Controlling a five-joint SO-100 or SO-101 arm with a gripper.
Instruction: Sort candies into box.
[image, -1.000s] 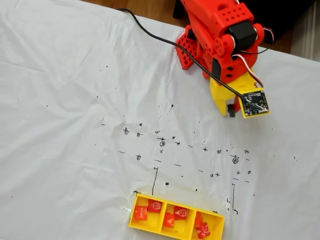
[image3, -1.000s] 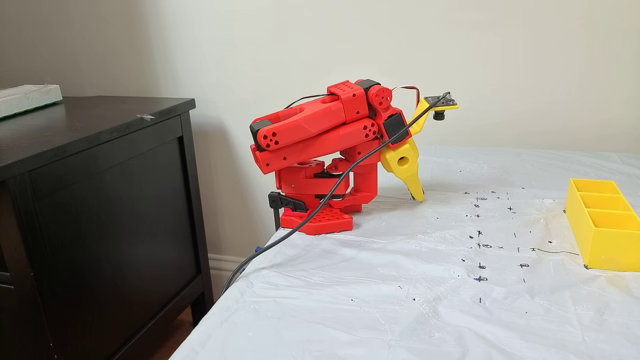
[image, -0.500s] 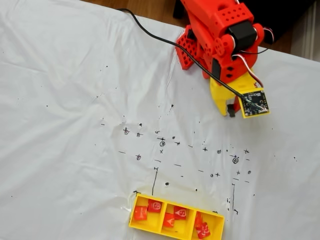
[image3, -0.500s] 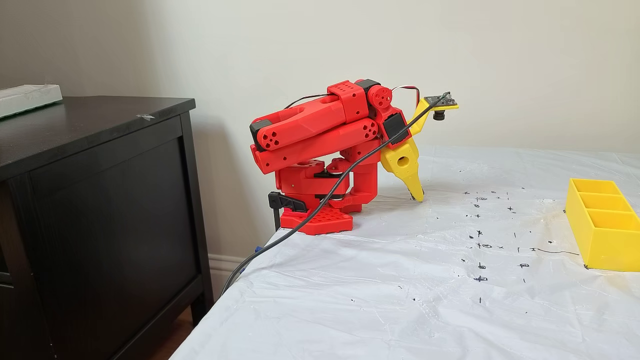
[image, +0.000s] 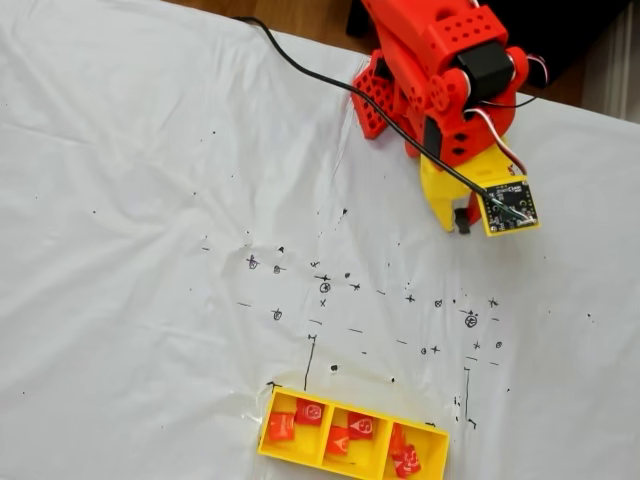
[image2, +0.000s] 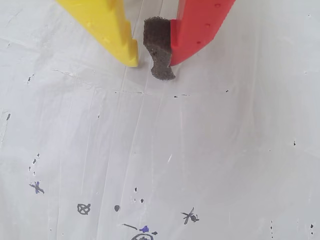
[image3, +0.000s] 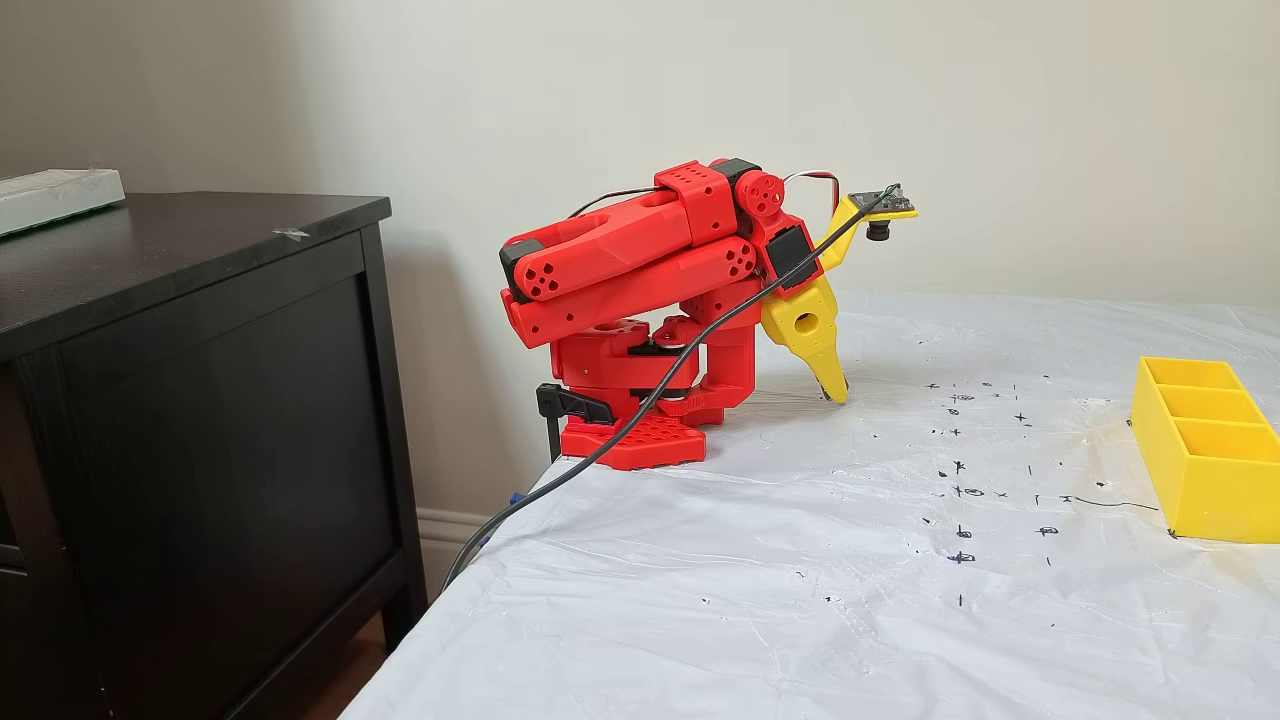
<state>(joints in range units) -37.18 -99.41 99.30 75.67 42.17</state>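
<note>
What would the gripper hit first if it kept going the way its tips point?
The white table cover: the gripper points down with its tips apparently at the sheet already, nothing between.

In a fixed view from above, the yellow box reached the bottom edge of the picture, but most of its near rim was in sight. The candies inside it were too small for their white marks to be read. In the side fixed view, the box ran past the right edge, and its walls hid whatever lay in the compartments.
</note>
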